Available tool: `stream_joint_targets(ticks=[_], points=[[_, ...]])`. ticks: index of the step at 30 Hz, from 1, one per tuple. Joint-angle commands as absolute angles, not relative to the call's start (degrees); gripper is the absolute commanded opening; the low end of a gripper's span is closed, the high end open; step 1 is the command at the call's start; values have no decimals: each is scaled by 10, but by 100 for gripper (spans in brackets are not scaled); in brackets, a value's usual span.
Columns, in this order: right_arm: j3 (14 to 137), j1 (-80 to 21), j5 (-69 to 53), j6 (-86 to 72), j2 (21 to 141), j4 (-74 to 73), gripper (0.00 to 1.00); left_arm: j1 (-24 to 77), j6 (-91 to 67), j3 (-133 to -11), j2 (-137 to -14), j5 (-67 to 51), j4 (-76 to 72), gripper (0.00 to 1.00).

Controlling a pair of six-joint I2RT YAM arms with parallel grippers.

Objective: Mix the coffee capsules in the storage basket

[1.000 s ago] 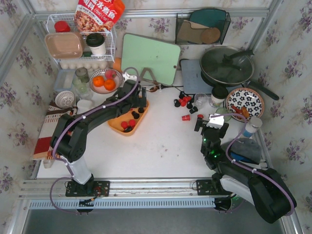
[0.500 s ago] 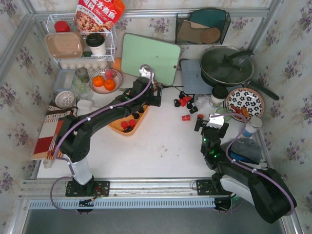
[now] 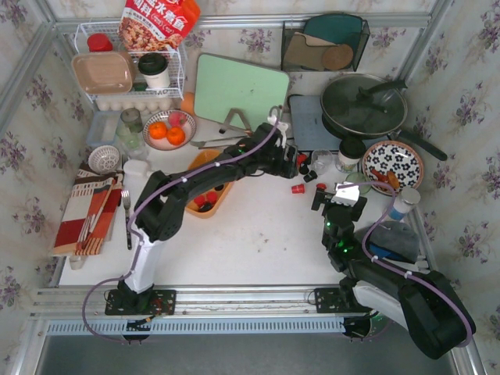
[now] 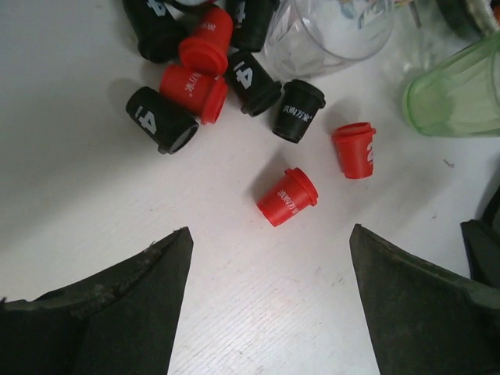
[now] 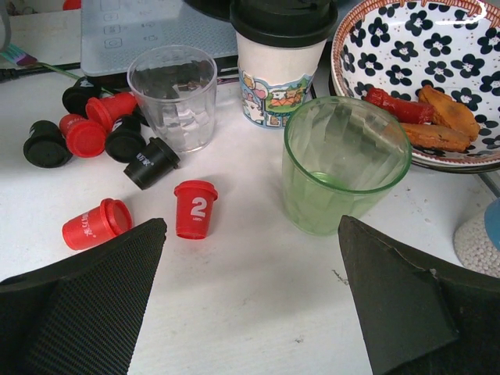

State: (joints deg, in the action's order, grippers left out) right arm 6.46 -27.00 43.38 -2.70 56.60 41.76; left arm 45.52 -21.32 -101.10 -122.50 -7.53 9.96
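Left wrist view looks down on loose coffee capsules (image 4: 205,74), scattered on the white worktop (image 4: 101,203) toward its far right corner. They are small tapered pods with a flanged rim, some glossy red and some matte-looking black with white print. One red capsule (image 4: 287,197) lies on its side apart from the heap, just ahead of the left claw (image 4: 268,233), whose jaws stand wide apart with nothing between them. A ribbed clear cup (image 4: 328,31) and a fluted green glass (image 4: 453,86) stand close behind the pods.

The storage basket (image 3: 184,201), a shallow orange plastic tray with rounded corners, sits left of the worktop's centre. It already holds a few red and black pods and is well apart from the heap.

The step in hand looks like fetching stray pods for the basket. The next move probably calls for lowering over the lone red capsule and closing across its tapered body. Smooth and round as it is, it could roll or squirt out.

The right claw (image 5: 251,226) hangs spread and empty near the right edge.
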Motion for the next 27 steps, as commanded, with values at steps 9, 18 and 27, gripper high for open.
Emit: stream_joint_targets(ticks=[9,18,27], points=[[73,-270,436,-32,562,424,100,490,-239,-1081,-1318,-61,177,79],[73,-270,435,-32,563,423,100,521,-179,-1086,-1344,-56,126,78],[74,-270,433,-31,564,422,100,524,-181,-1106,-1374,10,136,84]])
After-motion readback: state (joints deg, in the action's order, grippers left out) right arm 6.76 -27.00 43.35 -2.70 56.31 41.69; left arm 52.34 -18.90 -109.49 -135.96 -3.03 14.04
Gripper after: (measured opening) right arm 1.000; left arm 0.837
